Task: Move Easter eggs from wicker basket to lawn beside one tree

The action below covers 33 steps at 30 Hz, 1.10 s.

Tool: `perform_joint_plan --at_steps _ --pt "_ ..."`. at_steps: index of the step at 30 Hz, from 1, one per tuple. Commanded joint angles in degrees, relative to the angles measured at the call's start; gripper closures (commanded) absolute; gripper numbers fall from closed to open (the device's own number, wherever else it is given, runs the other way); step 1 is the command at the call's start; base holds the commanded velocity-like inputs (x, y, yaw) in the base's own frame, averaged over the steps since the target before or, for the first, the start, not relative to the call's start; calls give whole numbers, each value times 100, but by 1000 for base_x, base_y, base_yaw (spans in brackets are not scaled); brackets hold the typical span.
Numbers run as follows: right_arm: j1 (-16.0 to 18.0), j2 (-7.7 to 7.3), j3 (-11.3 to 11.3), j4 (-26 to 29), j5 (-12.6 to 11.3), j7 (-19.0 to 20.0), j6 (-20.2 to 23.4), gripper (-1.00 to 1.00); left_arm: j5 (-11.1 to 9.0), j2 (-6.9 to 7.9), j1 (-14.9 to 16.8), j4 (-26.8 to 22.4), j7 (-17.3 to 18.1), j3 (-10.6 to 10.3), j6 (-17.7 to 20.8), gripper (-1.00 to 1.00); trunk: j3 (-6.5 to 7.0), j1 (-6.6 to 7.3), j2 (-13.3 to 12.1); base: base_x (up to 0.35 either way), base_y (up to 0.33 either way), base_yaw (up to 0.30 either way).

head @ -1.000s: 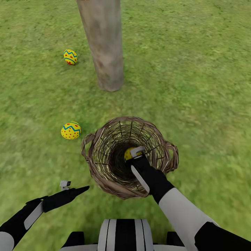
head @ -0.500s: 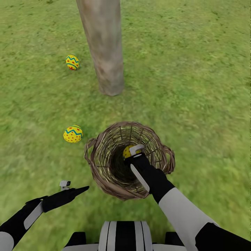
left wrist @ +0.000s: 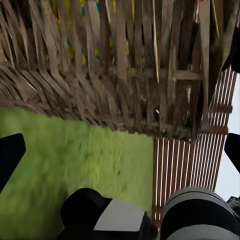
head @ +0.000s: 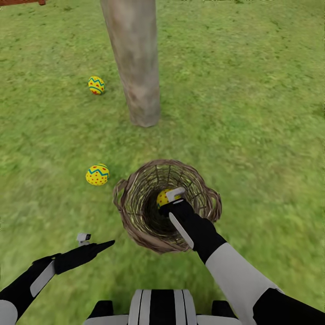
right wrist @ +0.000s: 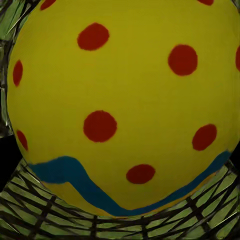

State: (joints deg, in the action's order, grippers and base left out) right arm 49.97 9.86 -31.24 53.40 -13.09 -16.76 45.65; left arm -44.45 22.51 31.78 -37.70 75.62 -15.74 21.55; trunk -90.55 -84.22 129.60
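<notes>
Nearest, the left claw (head: 97, 247) hangs idle over the lawn (head: 253, 113); whether it's open I can't tell. The right claw (head: 169, 198) is down inside the wicker basket (head: 135, 221), seemingly gripping an egg (head: 163, 197). I'd lift straight up, clear of the rim, then set it near the tree (head: 135, 67), where two eggs (head: 97, 175) (head: 96, 85) lie.

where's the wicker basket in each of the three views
Head view: wicker basket low centre on the lawn, right gripper reaching inside.
Left wrist view: its woven wall seen close from outside.
Right wrist view: twigs around the egg.
Shared landmark: that egg.
</notes>
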Motion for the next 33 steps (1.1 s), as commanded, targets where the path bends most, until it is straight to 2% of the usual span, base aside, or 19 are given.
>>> perform_joint_plan --at_steps 1,10,16,33 --pt "4 -2 -14 4 -62 -54 14 100 -55 8 4 1 8 -35 60 -100 23 23 -40 -86 0 0" --pt "4 13 -14 21 -62 -47 15 100 -55 8 4 0 14 2 58 -100 266 221 -401 -114 0 0" --pt "4 13 -14 244 -62 -47 105 100 -55 8 4 0 14 15 55 -100 429 353 -642 -48 0 0" --pt "4 13 -5 257 -62 -47 111 100 -55 8 4 0 14 53 55 -100 865 726 -1324 -128 0 0"
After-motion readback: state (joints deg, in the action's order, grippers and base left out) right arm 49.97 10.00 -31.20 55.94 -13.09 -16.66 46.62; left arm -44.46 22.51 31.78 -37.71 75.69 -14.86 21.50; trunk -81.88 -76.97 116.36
